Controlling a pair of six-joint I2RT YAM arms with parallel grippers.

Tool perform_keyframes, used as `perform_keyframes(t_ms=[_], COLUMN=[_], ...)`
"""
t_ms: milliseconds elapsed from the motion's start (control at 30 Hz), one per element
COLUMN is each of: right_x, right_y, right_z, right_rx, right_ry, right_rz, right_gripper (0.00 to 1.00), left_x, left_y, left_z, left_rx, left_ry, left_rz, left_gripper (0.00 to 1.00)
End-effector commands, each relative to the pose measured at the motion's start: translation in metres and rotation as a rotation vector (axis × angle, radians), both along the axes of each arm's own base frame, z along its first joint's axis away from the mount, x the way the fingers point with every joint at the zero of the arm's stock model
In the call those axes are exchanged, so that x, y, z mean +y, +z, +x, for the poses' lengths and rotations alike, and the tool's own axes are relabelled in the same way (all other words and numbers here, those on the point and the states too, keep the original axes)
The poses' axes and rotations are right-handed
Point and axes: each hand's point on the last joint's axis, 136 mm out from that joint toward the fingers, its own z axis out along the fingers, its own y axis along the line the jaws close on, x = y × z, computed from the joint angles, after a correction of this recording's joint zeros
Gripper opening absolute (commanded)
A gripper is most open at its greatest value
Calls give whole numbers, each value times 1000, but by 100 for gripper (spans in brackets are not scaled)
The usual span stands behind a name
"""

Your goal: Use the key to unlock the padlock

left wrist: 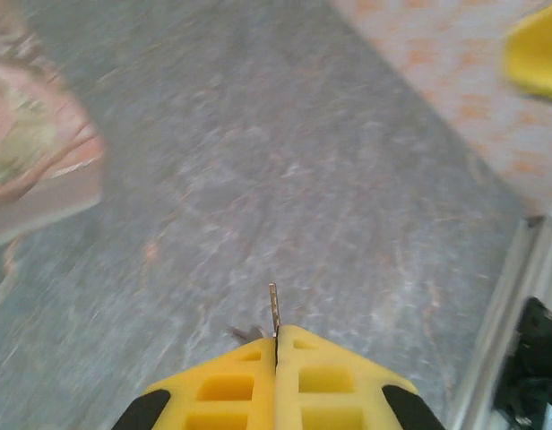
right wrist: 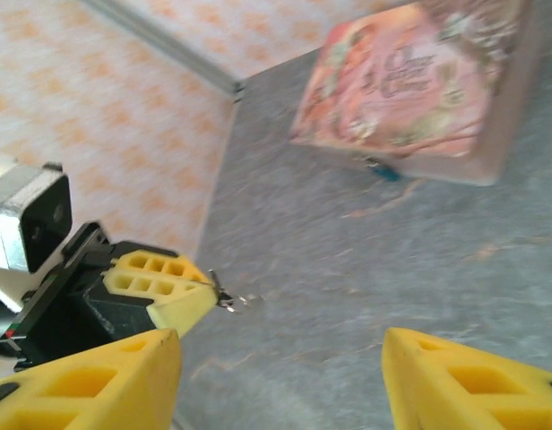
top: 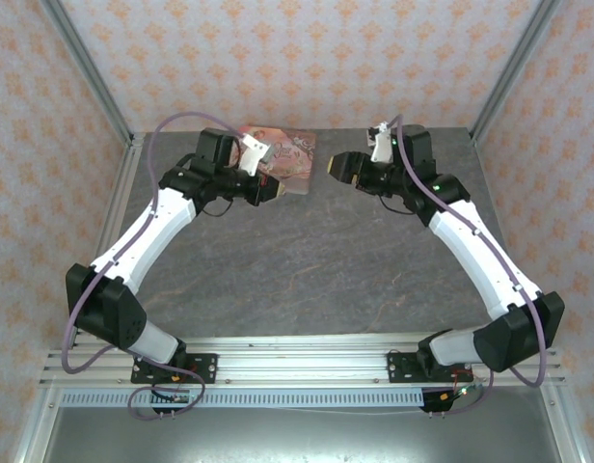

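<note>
Bright, even light; wrist views seemingly motion-blurred.

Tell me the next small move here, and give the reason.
Probably advance the open right gripper toward the left gripper and take the key from it. The left gripper is shut on the key, its tip sticking out ready. The padlock sits unheld at the near edge of the pink box, so it likely needs steadying before the key can go in.
</note>
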Motion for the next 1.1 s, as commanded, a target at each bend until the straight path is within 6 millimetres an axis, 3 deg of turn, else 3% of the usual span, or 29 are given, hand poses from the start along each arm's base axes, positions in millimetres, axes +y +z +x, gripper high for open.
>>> perform_keyframes(t_ms=[0, 200, 433, 733, 1067], right_x=[28, 44, 63, 67, 70], right_y=[21, 30, 42, 24, 16], right_z=[-14, -21, -31, -37, -44], right_rx=[27, 46, 41, 72, 105], right_ry=[160, 234, 300, 323, 358], right_rz=[150, 219, 295, 267, 280], right_gripper=[60, 54, 44, 47, 36], left_x=[-16, -24, -30, -32, -36], left_y=[33, 50, 48, 47, 54], left_z=[-27, -45, -56, -56, -56], left_rx=[-21, 22, 107, 132, 143], left_ry=[-189, -288, -347, -354, -381], left_rz=[-99, -150, -193, -215, -246], left_gripper=[0, 0, 0, 0, 0])
